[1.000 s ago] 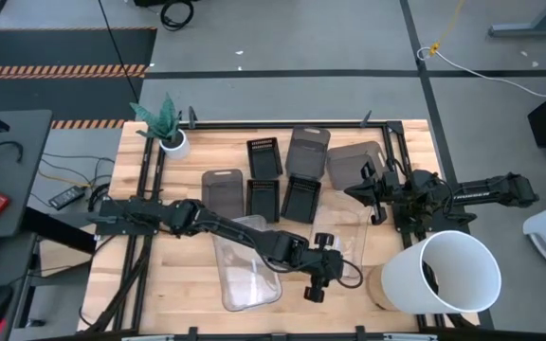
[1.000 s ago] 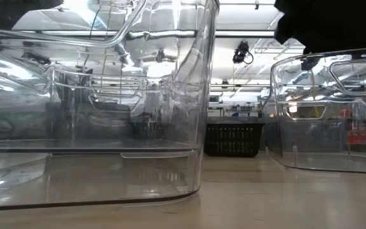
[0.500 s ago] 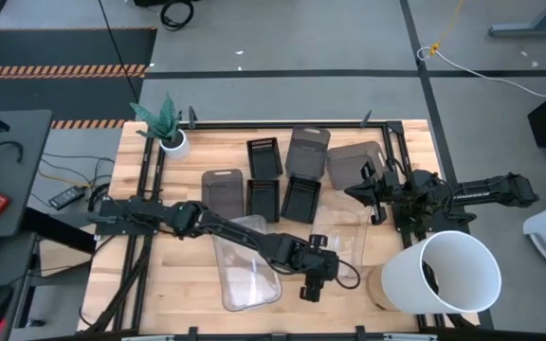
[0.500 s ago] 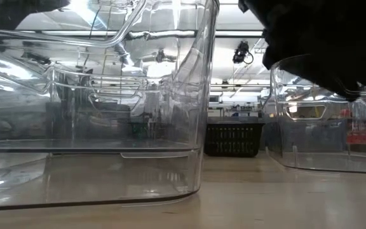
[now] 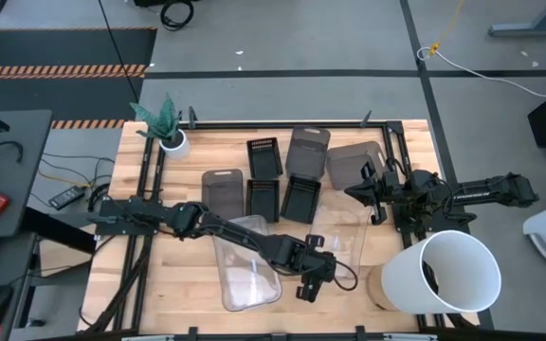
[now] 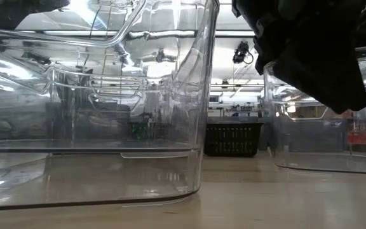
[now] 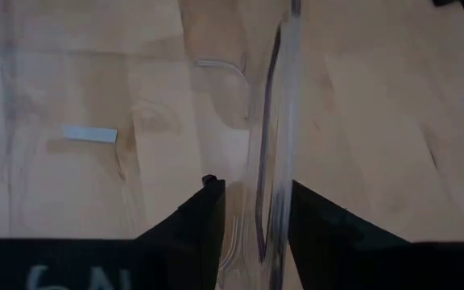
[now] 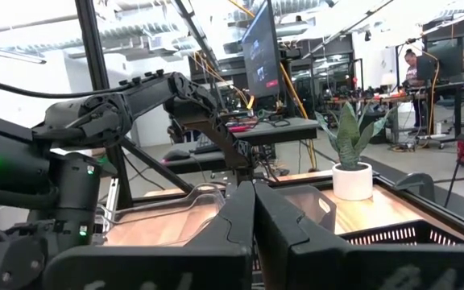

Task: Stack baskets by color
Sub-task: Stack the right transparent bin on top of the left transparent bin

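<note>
Judged as the pick-up step for the clear pair. At five o'clock on the near edge, found the left gripper [image 5: 311, 278] set astride the near wall of a large clear basket [image 5: 346, 237], fingers [image 7: 208, 217] parted either side of the rim and not visibly clamped on it. Just beside, at six o'clock, saw the other clear basket [image 5: 245, 275] lying on the wood. Next, by estimate: needed a firm pinch on that thin wall, then a lift and a level drop into its neighbour. Farther off, toward twelve, noted the dark-grey baskets [image 5: 221, 188] and black slotted trays [image 5: 263, 156] unstacked. At two o'clock, found the right gripper [image 5: 373, 194] waiting, clenched on nothing.
</note>
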{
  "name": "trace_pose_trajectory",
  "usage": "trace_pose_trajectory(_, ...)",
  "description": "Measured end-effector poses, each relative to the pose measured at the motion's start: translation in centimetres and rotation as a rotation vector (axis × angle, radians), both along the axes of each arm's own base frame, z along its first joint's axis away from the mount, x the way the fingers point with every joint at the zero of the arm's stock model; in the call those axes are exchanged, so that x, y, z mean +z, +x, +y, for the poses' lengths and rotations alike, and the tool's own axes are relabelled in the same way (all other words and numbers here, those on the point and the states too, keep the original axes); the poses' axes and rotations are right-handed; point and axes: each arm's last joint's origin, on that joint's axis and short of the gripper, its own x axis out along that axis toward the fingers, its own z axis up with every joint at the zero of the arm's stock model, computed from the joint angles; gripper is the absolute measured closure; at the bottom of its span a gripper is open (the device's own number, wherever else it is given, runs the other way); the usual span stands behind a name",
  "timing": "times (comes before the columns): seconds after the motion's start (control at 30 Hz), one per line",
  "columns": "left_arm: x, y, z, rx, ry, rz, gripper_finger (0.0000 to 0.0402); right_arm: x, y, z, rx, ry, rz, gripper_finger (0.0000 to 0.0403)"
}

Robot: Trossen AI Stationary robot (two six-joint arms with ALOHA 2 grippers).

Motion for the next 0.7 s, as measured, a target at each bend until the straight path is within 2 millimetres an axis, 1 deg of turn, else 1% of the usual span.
trace_pose_trajectory(0.17,0.0,-0.1,-0.2,-0.004,0.001,0.004,0.0323,0.0,0.0,0.0,0.000,0.000,0.000,0.0393)
trace_pose_trajectory(0.33,0.0,-0.2,-0.6,-0.015,0.000,0.005,0.0386,0.0,0.0,0.0,0.000,0.000,0.000,0.0393)
trace_pose_trajectory(0.4,0.0,-0.4,-0.9,-0.015,-0.001,0.008,0.0391,0.0,0.0,0.0,0.000,0.000,0.000,0.0393)
trace_pose_trajectory(0.57,0.1,-0.9,-1.6,-0.003,-0.014,0.024,0.0392,0.0,0.0,0.0,0.001,0.000,0.000,0.0393)
trace_pose_trajectory(0.7,0.7,-1.4,-2.6,-0.006,-0.018,0.036,0.0394,0.0,0.0,0.0,0.001,0.000,0.000,0.0393)
